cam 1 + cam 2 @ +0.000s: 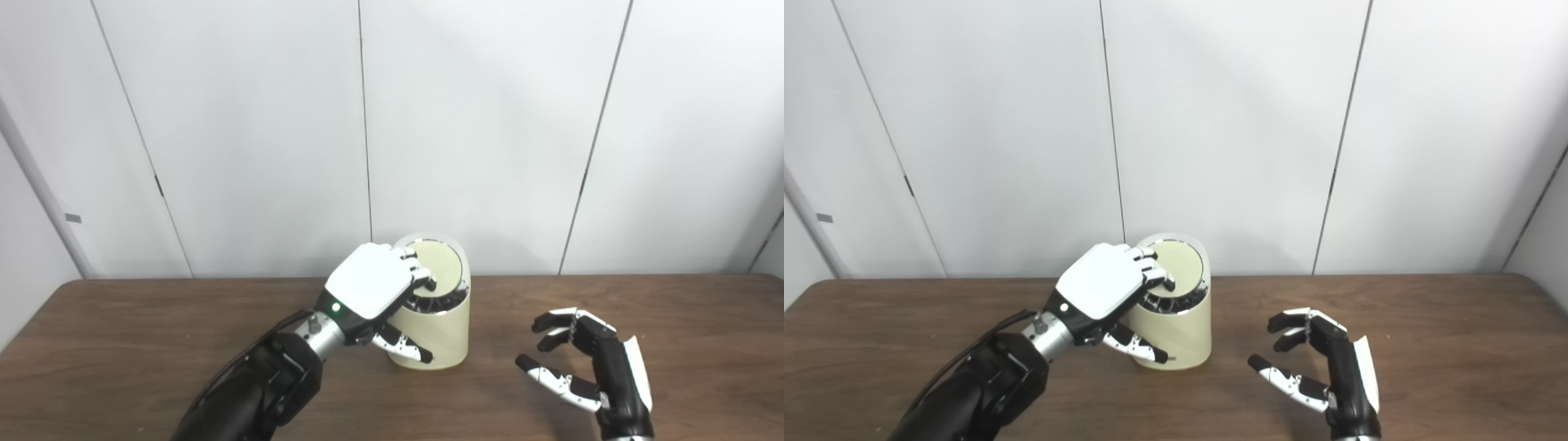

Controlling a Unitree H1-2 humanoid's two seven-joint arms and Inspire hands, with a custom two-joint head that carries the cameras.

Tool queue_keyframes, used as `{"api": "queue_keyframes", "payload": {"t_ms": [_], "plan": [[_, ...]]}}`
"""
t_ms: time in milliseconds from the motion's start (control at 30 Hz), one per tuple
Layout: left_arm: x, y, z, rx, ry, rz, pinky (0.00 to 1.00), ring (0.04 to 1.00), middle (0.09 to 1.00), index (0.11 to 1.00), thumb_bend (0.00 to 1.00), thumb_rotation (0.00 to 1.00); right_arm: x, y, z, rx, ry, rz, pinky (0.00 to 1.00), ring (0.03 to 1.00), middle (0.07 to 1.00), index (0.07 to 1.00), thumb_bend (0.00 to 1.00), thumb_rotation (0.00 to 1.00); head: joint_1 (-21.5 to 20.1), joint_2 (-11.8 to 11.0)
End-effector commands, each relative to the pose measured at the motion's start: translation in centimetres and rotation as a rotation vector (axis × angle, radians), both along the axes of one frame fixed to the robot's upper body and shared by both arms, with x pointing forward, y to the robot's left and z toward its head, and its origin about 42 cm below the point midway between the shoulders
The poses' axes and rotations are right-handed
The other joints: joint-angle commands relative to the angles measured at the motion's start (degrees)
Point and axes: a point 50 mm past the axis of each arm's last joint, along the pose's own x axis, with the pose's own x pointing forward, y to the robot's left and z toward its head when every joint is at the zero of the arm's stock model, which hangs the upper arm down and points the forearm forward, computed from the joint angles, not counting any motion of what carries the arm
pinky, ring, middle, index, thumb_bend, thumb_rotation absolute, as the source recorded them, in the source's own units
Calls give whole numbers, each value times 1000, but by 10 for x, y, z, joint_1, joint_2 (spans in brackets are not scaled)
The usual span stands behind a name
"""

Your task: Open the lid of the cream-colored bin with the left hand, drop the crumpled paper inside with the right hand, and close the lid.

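The cream-colored bin (436, 340) stands upright at the middle of the table, near the back wall. Its round lid (440, 262) is shut, with a glossy dark band showing under its near edge. My left hand (369, 286) lies over the bin's left side, its fingers curled on the lid's near edge and its thumb against the bin's front wall. My right hand (582, 358) is open and empty, palm turned left, low over the table to the right of the bin. No crumpled paper is in view.
The brown wooden table (122, 343) runs the full width of the view. White wall panels (245, 122) rise right behind the bin. The same bin (1176, 340) and hands show in the right eye view.
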Motion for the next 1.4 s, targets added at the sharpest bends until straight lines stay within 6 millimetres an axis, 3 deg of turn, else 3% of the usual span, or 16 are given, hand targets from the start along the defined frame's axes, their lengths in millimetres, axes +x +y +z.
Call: {"api": "queue_keyframes", "payload": {"t_ms": [0, 400, 567, 967, 1167, 1367], "plan": [[1, -1, -17, 97, 79, -7, 741, 793, 655, 645, 918, 477, 5, 0, 18, 1, -86, 8, 414, 418, 542, 531, 510, 0, 0, 0], [-1, -1, -21, 118, 114, 8, 769, 762, 618, 626, 917, 483, 5, 0, 18, 4, -83, 8, 407, 419, 540, 532, 510, 0, -1, 0], [-3, 2, -13, 56, 115, 10, 759, 764, 647, 650, 900, 491, 5, 0, 18, 11, -86, 15, 411, 420, 541, 529, 510, 0, 1, -1], [-12, 35, 25, -520, 103, 5, 582, 733, 781, 797, 787, 367, 6, 0, 16, -2, -82, 3, 419, 419, 542, 531, 510, 0, 3, -5], [-11, 55, 22, -759, 53, -13, 603, 749, 803, 816, 725, 352, 7, -3, 16, -5, -84, 7, 412, 419, 542, 531, 510, 0, 5, -5], [-22, 70, 7, -1039, 155, -13, 592, 774, 845, 868, 715, 321, 7, -5, 14, -4, -75, 5, 404, 418, 540, 531, 510, 0, 8, -4]]}}
